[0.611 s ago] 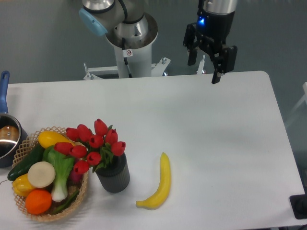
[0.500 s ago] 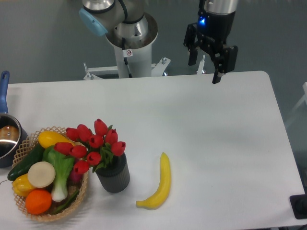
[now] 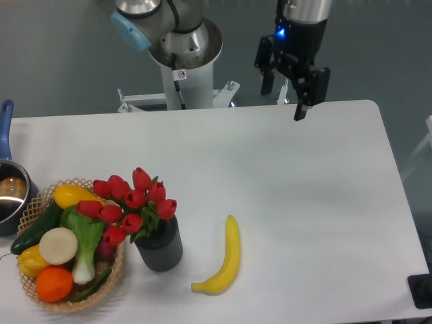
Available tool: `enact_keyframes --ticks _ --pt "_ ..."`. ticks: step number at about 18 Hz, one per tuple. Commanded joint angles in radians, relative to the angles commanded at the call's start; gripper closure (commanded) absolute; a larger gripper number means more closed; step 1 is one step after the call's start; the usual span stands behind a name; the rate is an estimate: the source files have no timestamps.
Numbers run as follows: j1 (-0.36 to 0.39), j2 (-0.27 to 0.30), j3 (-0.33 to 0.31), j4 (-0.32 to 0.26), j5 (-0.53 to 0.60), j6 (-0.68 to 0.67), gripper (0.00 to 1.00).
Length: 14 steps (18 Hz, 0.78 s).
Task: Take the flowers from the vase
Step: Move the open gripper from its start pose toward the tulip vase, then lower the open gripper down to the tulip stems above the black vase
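The flowers (image 3: 130, 202), a bunch of red tulip buds with green leaves, stand in the vase (image 3: 160, 246), a short dark grey ribbed cylinder near the table's front left. Their stems are hidden inside it. My gripper (image 3: 282, 102) hangs open above the far edge of the table, to the right of centre, far from the flowers. Nothing is between its two black fingers.
A wicker basket (image 3: 111, 273) of vegetables and fruit stands just left of the vase. A banana (image 3: 226, 261) lies just right of the vase. A pot with a blue handle (image 3: 9, 190) sits at the left edge. The robot's base (image 3: 182, 64) rises behind the table.
The gripper has barely moved. Nothing on the table has moved.
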Motion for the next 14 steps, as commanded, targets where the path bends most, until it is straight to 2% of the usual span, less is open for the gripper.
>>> enact_keyframes --ticks 2,3,8,13,14 --pt "0.002 0.011 -0.058 0.108 -0.005 -0.081 0.00" --pt "0.002 0.011 -0.063 0.125 -0.015 -0.117 0.00" --pt "-0.008 -0.004 -0.079 0.133 -0.179 -0.313 0.00" --pt "-0.011 -0.004 -0.154 0.145 -0.354 -0.329 0.00" --pt "-0.012 -0.006 -0.172 0.171 -0.367 -0.327 0.00"
